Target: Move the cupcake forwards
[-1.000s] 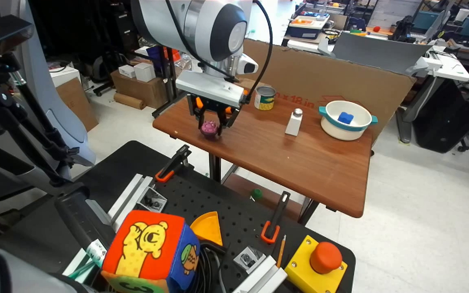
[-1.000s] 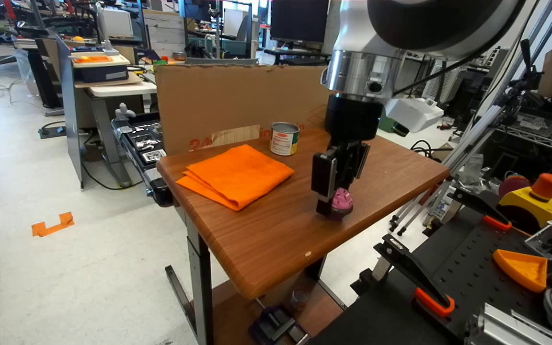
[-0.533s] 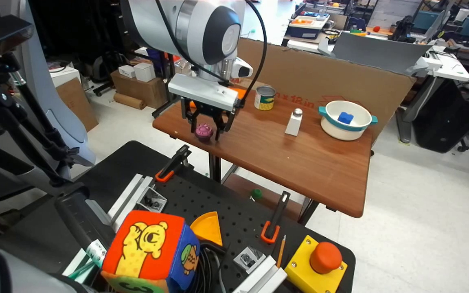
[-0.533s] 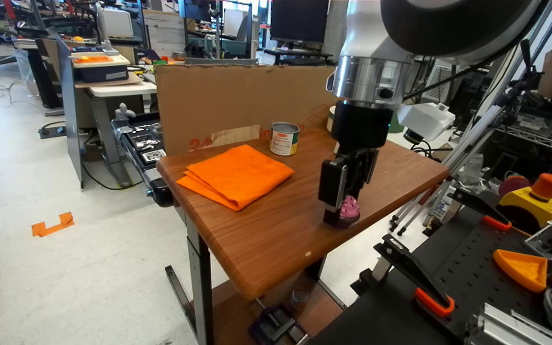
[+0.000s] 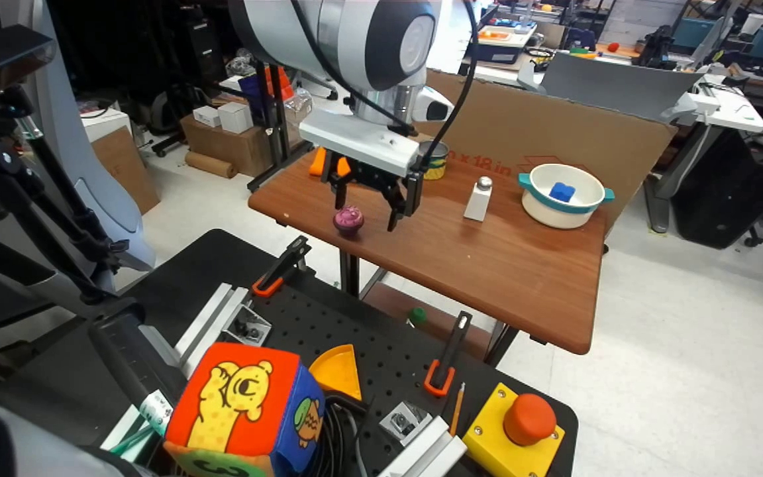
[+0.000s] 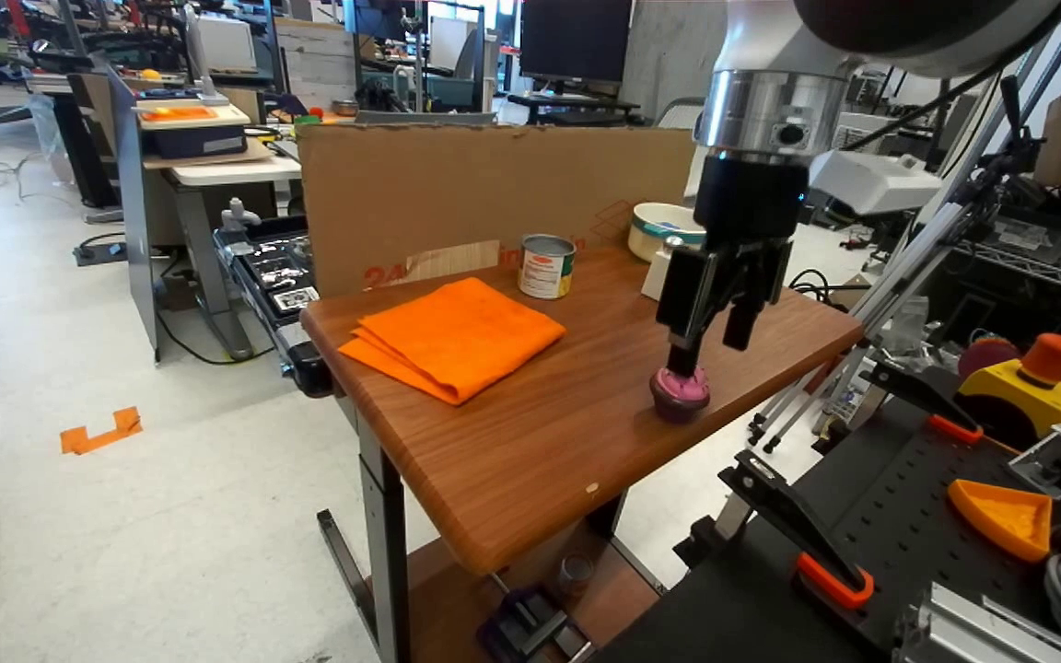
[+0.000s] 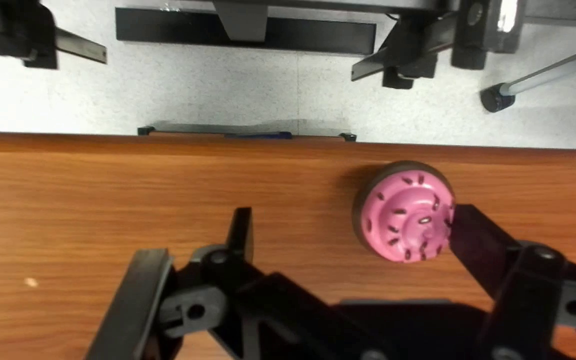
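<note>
The cupcake, pink with dark sprinkles and a dark base, stands upright on the brown table close to its edge. My gripper is just above it with jaws spread wide, holding nothing. In the wrist view the cupcake lies between the fingertips, much nearer the right-hand finger. That finger overlaps the cupcake's side there; whether they touch I cannot tell. The left-hand finger is well apart from it. From an exterior view, one fingertip covers part of the cupcake's top.
A greenish-labelled can, a white shaker and a white bowl with teal handles and a blue piece inside stand toward the back. A folded orange cloth lies on the table. A cardboard panel rises behind.
The cupcake has shifted a little nearer the table's edge and sideways. My gripper, earlier closed around it, has opened, risen and moved to one side, away from the cupcake's centre.
</note>
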`<state>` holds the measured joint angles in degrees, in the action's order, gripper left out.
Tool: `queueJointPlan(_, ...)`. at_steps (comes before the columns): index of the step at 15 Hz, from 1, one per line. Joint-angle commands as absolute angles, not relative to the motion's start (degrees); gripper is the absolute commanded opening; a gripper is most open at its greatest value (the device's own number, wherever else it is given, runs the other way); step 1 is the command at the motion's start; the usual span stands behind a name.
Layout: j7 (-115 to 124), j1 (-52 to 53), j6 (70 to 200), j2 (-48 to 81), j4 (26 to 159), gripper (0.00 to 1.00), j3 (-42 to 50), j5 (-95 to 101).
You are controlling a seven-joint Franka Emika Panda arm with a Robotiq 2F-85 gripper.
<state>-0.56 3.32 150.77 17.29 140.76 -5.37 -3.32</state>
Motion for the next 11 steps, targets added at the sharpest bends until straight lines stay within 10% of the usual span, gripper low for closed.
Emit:
queueJointPlan(1, 3.9, 2.9, 141.9, 11.3, 142.3, 1.00, -1.1, -0.4)
queueJointPlan(11, 2.6, 2.0, 140.7, 11.6, 141.4, 1.00, -1.1, -1.5)
